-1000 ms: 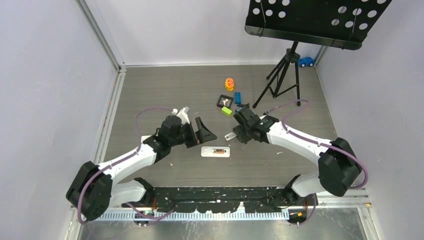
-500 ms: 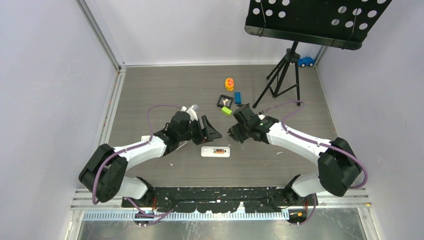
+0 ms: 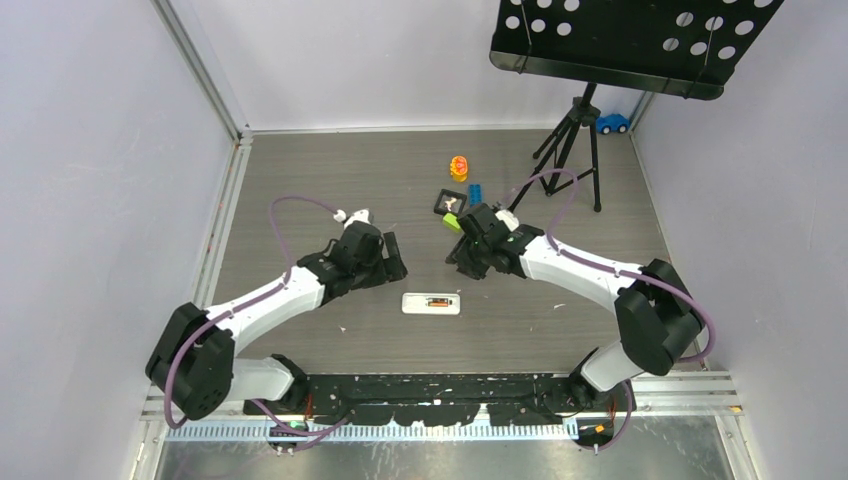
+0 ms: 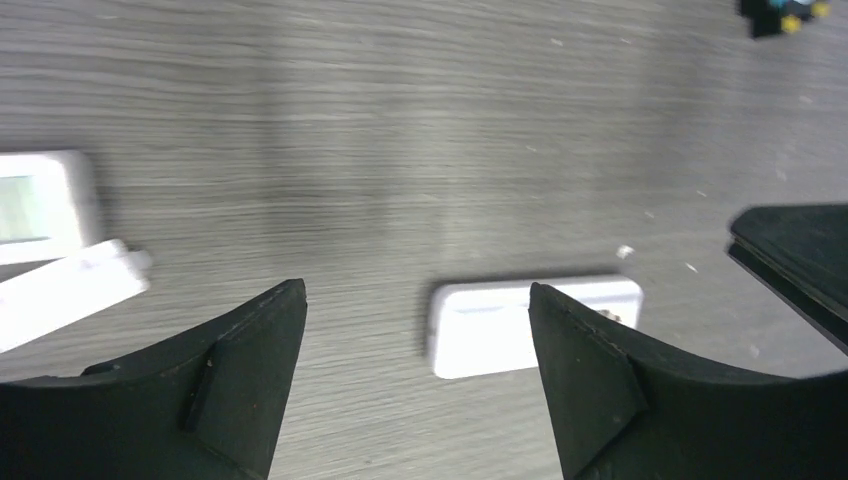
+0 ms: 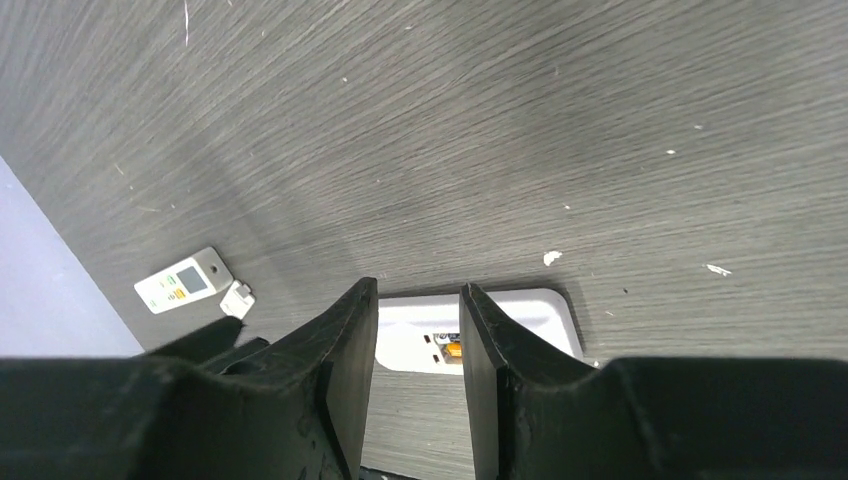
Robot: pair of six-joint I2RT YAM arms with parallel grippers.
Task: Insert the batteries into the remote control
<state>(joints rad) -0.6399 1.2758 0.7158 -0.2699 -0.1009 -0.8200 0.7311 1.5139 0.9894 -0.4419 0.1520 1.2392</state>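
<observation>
A broad white rectangular remote control (image 3: pixel 431 303) lies back-up on the grey wood-grain desk (image 3: pixel 330 180) between the two arms, a small dark-and-orange battery (image 3: pixel 437 301) in its recess. The left gripper (image 4: pixel 412 300) has its jaws wide apart and empty; the right gripper (image 5: pixel 418 292) has them slightly apart, holding nothing.

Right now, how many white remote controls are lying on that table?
2. One remote lies back-up at centre, a battery in its open recess. A second remote, display up, lies to its left. Others could hide under the left arm.
</observation>
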